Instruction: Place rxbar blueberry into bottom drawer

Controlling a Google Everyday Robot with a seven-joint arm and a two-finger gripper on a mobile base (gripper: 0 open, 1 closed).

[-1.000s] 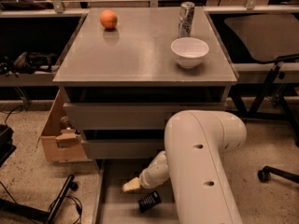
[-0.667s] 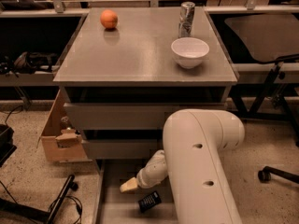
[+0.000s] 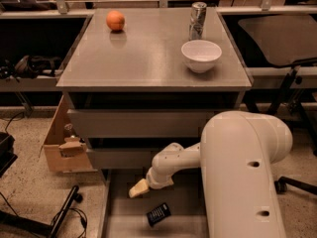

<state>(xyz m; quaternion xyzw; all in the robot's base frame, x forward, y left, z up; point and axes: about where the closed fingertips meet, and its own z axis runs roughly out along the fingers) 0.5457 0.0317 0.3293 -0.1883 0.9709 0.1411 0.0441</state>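
The rxbar blueberry [image 3: 158, 214] is a small dark bar with pale lettering. It lies flat on the grey floor of the open bottom drawer [image 3: 121, 222], near the front. My gripper [image 3: 138, 188] hangs above the drawer floor, up and to the left of the bar and apart from it. It holds nothing. My white arm fills the lower right and hides the drawer's right part.
On the cabinet top stand an orange ball [image 3: 115, 20], a metal can [image 3: 197, 20] and a white bowl [image 3: 201, 55]. The two upper drawers [image 3: 138, 123] stick out slightly. A cardboard box [image 3: 62, 143] sits at the left, cables and a stand on the floor.
The gripper has lifted a little and drawn up away from the bar. The bar lies where it was on the drawer floor.
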